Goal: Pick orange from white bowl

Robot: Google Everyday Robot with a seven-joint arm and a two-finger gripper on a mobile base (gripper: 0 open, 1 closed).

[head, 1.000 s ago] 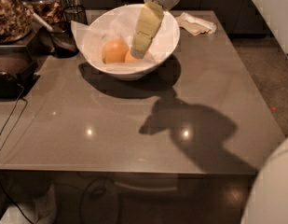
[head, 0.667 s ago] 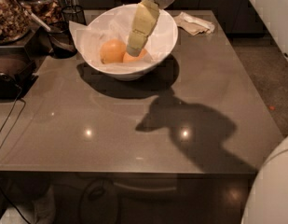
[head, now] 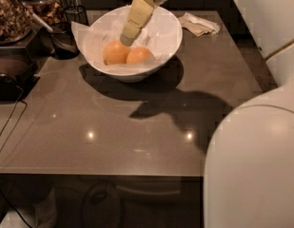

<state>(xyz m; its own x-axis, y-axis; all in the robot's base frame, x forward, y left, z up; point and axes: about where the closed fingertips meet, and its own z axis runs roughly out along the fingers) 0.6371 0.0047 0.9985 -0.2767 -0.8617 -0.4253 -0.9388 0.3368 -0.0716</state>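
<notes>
The single camera view looks down on a grey table (head: 113,127). A wide white bowl (head: 168,30) lined with crinkled paper stands at the upper centre of the frame. Two round fruits lie side by side and touching on its floor. The deeper-coloured orange (head: 140,56) is on the right and a paler, yellower fruit (head: 115,52) is on the left.

The gripper (head: 126,38) comes in from the top edge and slants down and left into the bowl. Its tip is at the upper right shoulder of the paler fruit, just above and left of the orange. Whether it is set wide or narrow cannot be told, and it holds nothing that shows.

A second ago the gripper covered the right side of the bowl and only the paler fruit could be seen whole. It has since swung left, so more of the orange now shows. The orange sits low in the bowl, not lifted, so the pick looks not yet made. As the tip now leans toward the wrong fruit, it likely needs to shift right before closing.

A crumpled napkin (head: 199,23) lies at the upper right. A dark cup (head: 65,39) stands left of the bowl. The robot's white body (head: 251,170) fills the lower right.
</notes>
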